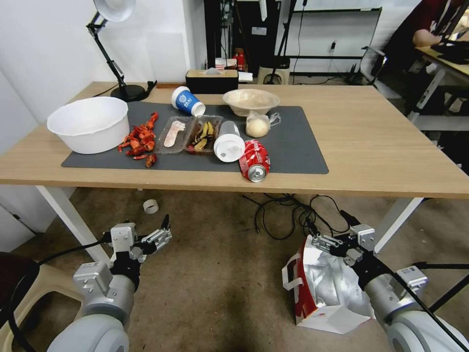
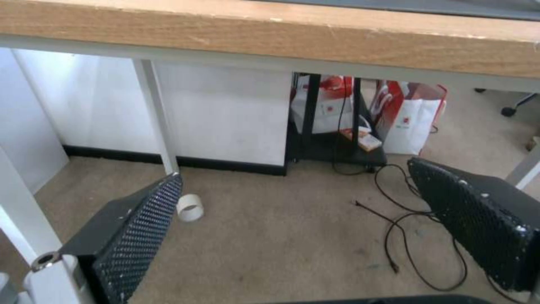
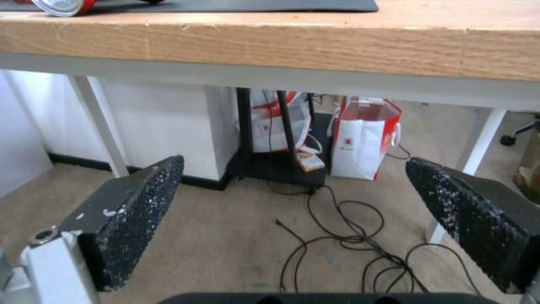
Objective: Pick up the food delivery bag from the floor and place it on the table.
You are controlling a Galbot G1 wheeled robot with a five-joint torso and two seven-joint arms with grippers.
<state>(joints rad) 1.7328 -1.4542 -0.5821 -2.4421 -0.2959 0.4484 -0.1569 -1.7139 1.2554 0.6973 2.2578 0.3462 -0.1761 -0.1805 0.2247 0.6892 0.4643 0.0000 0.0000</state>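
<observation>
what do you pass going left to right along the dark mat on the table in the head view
white bowl → red crayfish shells → clear tray with a pale piece → tray of yellow peels → tipped white-lidded cup → crushed red can

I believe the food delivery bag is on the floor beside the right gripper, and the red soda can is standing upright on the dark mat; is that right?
Not quite. The head view shows the red soda can lying on its side on the dark mat, its top facing the table's near edge. The rest holds: the food delivery bag is on the floor beside the right gripper.
</observation>
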